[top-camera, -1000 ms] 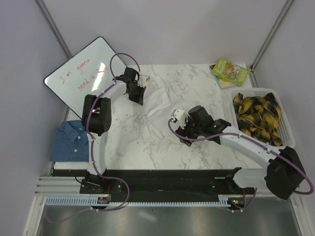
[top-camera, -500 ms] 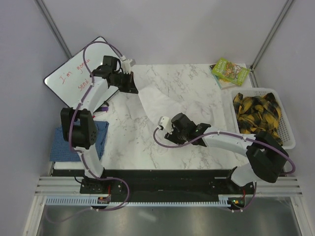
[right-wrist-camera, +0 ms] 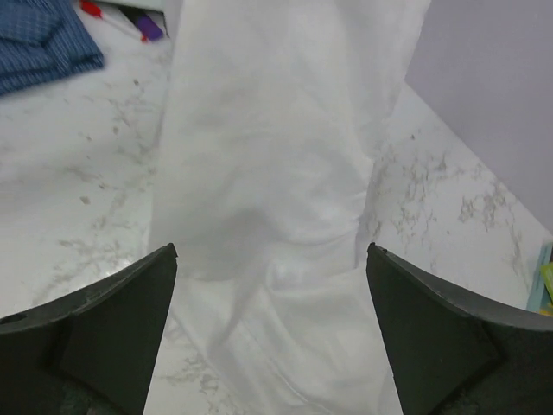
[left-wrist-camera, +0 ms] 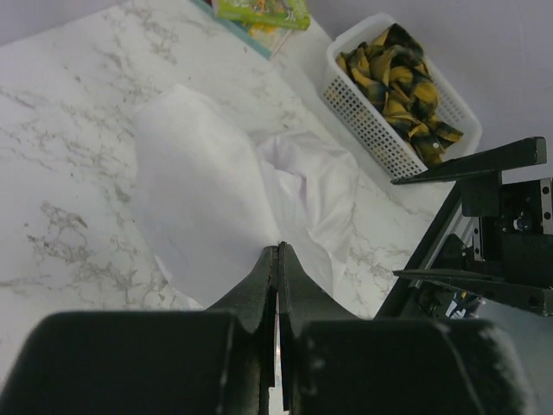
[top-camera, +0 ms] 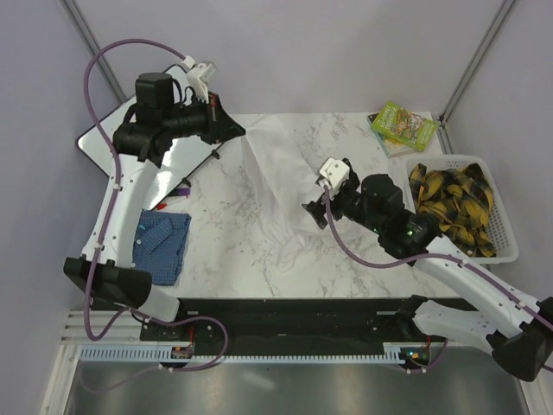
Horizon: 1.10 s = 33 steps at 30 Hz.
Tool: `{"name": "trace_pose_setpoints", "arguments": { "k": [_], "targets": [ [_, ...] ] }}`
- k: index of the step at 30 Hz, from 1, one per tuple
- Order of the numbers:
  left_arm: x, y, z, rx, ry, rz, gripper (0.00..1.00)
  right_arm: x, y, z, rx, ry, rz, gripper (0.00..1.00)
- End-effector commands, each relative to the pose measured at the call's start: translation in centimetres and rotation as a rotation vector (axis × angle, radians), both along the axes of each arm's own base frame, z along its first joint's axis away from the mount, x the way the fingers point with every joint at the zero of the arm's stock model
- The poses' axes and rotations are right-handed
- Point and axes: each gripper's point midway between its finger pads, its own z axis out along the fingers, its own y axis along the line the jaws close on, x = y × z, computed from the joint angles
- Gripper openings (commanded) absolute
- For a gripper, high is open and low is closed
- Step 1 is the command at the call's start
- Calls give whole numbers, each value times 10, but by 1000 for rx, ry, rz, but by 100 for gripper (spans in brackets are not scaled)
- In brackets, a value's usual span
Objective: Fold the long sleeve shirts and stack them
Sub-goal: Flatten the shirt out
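From above, the left tool (top-camera: 233,131) is raised over the far-left corner of the marble-patterned white worktop (top-camera: 363,147). It pinches the top of the large plain white shirt of soft cloth (top-camera: 276,186). The shirt hangs from it and trails down into a crumpled heap near the middle of the worktop. The right tool (top-camera: 315,210) is spread wide just beside the hanging cloth and holds nothing. The fine-checked blue shirt of soft cloth (top-camera: 164,246) lies at the left edge, partly hidden by the left arm. It looks gathered into a compact rectangle, so that one seems folded.

In the left wrist view, the left tool (left-wrist-camera: 278,255) has its fingers pressed together on a pinch of the white shirt (left-wrist-camera: 207,190), which falls away in loose, uneven folds.

In the right wrist view, the right tool (right-wrist-camera: 270,252) stands spread on either side of the draped white shirt (right-wrist-camera: 268,164), apparently clear of it. The blue shirt (right-wrist-camera: 39,43) shows at the corner.

By my reading, the white shirt is not yet spread flat, folded or stacked on the blue one.
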Motion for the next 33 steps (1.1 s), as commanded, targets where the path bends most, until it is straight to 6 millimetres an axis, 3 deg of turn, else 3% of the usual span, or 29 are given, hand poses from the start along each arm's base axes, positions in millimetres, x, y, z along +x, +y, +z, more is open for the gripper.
{"name": "trace_pose_setpoints", "arguments": {
  "k": [1, 4, 8, 12, 16, 18, 23, 25, 26, 27, 29, 30, 31, 32, 33],
  "targets": [
    [-27, -16, 70, -59, -149, 42, 2, -29, 24, 62, 286, -4, 131, 98],
    [-33, -27, 93, -44, -251, 109, 2, -38, 26, 78, 362, -16, 134, 98],
    [-24, -32, 110, -47, -296, 259, 2, -42, 34, 85, 394, 11, 66, 98],
    [-19, -40, 128, -98, -291, 353, 2, -30, 39, 75, 366, 11, -47, 98],
    [-18, -44, 150, -146, -317, 395, 2, -3, 27, 61, 328, -18, -243, 98],
    [-22, -48, 159, -179, -324, 387, 2, 15, 17, 65, 346, -60, -364, 98],
    [-25, -47, 166, -190, -351, 390, 2, 21, 35, 67, 335, -56, -311, 93],
    [-23, -41, 141, -115, -347, 404, 2, 14, 36, 61, 293, -46, -264, 93],
    [-24, -39, 128, -76, -344, 390, 2, 15, 22, 65, 308, -43, -274, 91],
    [-27, -35, 97, 21, -353, 358, 11, 2, 25, 38, 243, 53, -184, 90],
    [-24, -22, 59, 139, -337, 347, 23, -3, 4, 16, 194, 123, -156, 90],
    [-27, -17, 17, 213, -270, 302, 32, -18, 1, -6, 130, 208, -79, 91],
    [-33, -19, -2, 225, -239, 226, 34, -26, -2, -19, 80, 246, -26, 92],
    [-26, -3, -20, 257, -217, 229, 36, -31, -6, -36, -17, 251, 41, 95],
    [-28, 4, -55, 282, -145, 197, 49, -48, -11, -60, -96, 345, 88, 95]
  ]
}}
